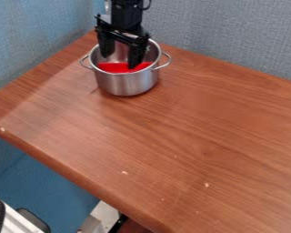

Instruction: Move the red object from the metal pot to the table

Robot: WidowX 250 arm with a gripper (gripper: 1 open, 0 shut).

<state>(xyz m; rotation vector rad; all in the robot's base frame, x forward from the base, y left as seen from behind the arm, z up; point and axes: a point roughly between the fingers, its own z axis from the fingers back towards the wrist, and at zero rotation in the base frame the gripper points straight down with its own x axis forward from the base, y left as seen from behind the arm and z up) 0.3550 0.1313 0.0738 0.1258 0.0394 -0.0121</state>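
Red object [115, 66] is seen inside the metal pot [126, 80], upper left of the frame on the table [173, 146]. Behind it, the gripper [121, 56] is lowered into the pot with jaws spread apart, nothing clamped. The jaws should be closed squarely across the bar before lifting, and the rim kept clear.
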